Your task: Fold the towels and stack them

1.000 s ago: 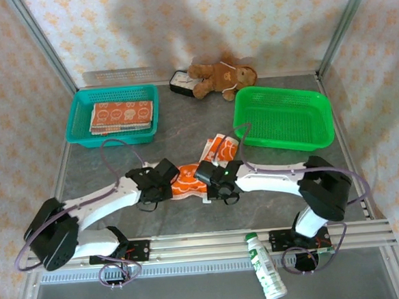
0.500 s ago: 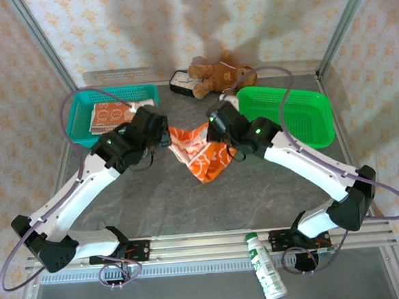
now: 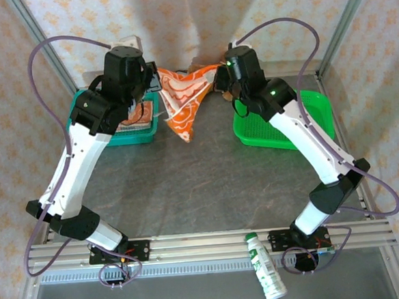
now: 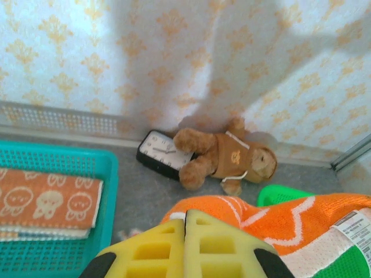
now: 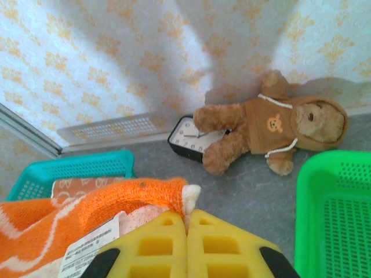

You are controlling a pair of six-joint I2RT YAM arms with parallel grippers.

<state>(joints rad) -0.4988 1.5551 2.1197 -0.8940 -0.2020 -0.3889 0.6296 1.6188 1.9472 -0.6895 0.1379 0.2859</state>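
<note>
Bright, even light, soft shadows on back wall (image 3: 198,26)

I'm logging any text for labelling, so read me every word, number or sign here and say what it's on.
Nothing reads clearly.
White tag on the held towel: print blurred.
Clock dial: numerals too small.
Bottle label: too small.
Teddy bear hoodie: a bear face, no words.

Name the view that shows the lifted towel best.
Top external: the whole towel shows, hanging as a sagging triangle. The left wrist view catches just an orange and white part and the label; the right wrist view just an orange edge and the label.
</note>
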